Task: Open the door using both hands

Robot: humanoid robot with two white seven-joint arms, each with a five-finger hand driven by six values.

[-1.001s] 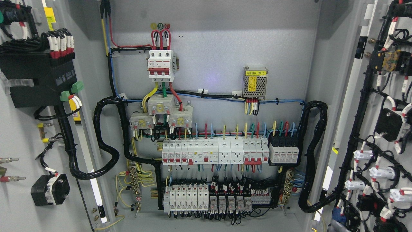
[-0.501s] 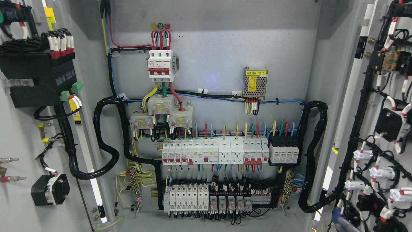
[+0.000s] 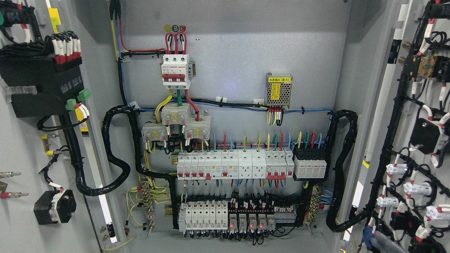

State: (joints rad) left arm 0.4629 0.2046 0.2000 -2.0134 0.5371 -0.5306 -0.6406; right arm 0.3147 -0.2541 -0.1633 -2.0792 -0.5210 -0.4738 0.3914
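Observation:
The grey cabinet stands with both doors swung wide. The left door (image 3: 24, 147) fills the left edge and shows its inner face with a black module and wiring. The right door (image 3: 415, 140) fills the right edge, covered in black cable looms and white connectors. Between them the back panel (image 3: 232, 59) carries a red-and-white main breaker (image 3: 175, 70), rows of white breakers (image 3: 232, 165) and relays (image 3: 246, 221). A grey rounded part, seemingly of my right hand (image 3: 383, 243), pokes up at the bottom edge beside the right door's lower wiring. My left hand does not show.
A thick black cable loop (image 3: 116, 151) hangs from the left hinge side and another (image 3: 342, 168) from the right. A small power supply with a yellow label (image 3: 278, 89) sits on the upper right of the panel. Bare terminal studs (image 3: 10, 184) stick out of the left door.
The grey part at the bottom right has risen a little and shifted right. Small red lights on the relays have come on. Both doors have not moved.

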